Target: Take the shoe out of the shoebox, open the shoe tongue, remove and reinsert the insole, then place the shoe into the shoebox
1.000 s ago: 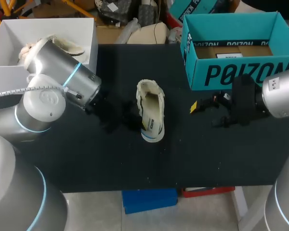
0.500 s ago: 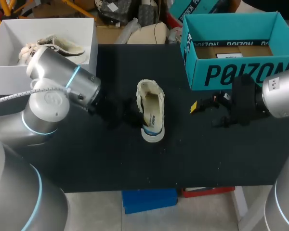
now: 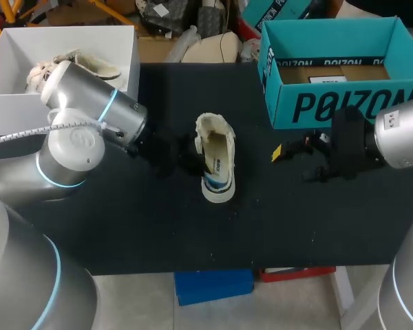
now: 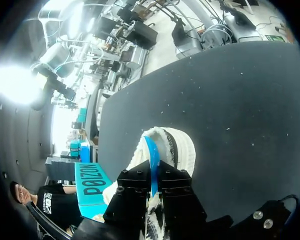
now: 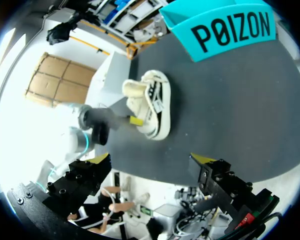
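A cream low sneaker lies on the black table, heel toward the front edge. My left gripper is at the shoe's left side by its opening. In the left wrist view that gripper is shut on the thin blue edge of the insole, which stands up out of the sneaker. My right gripper stands open to the right of the shoe with nothing between its fingers. From the right wrist view the gripper is well back from the sneaker.
The open teal shoebox sits at the back right, close behind my right gripper. At the back left a white box holds another pale shoe. My left arm's big joints overhang the table's left part.
My left arm has shifted a little toward the far side and the shoe's opening, the grip unchanged. The shoe has barely moved. The right arm is still.
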Controlling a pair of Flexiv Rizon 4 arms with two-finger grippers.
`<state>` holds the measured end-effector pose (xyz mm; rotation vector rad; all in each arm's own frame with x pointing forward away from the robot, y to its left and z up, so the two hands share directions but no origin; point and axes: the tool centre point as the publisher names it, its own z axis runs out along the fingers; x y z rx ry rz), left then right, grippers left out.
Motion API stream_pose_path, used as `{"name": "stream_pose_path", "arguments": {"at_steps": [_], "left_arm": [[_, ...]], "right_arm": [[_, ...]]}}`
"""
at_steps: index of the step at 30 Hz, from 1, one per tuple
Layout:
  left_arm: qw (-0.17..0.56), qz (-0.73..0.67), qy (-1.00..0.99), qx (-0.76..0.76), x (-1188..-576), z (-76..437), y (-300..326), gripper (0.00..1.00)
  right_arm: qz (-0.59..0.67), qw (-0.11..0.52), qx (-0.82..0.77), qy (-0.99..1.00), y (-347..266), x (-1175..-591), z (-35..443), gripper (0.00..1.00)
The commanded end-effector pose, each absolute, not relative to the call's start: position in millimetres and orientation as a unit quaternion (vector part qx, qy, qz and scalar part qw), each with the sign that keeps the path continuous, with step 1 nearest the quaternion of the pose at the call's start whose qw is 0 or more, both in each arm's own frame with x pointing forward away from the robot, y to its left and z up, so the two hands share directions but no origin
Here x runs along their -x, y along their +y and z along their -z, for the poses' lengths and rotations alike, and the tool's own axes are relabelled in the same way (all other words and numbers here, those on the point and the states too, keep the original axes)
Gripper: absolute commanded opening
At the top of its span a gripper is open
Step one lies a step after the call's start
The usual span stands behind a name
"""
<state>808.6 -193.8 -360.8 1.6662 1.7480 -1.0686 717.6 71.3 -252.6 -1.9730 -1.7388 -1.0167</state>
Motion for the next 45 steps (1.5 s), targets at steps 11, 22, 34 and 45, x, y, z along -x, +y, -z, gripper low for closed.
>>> {"name": "stream_pose_path", "arguments": {"at_steps": [11, 22, 34, 45], "left_arm": [[0.181, 0.313, 0.653, -0.665, -813.3, 375.1, -209.8, 0.0], [0.13, 0.271, 0.663, -0.686, -817.1, 394.9, -211.5, 0.0], [0.133, 0.264, 0.639, -0.71, -811.2, 349.6, -202.2, 0.89], [0.122, 0.198, 0.633, -0.738, -812.7, 344.0, -210.8, 0.0]], "right_arm": [[0.355, 0.16, 0.691, -0.609, 72.0, -717.6, 252.5, 1.0], [0.355, 0.16, 0.691, -0.609, 72.0, -717.6, 252.5, 1.0], [0.355, 0.16, 0.691, -0.609, 72.0, -717.6, 252.5, 1.0], [0.355, 0.16, 0.691, -0.609, 72.0, -717.6, 252.5, 1.0]]}}
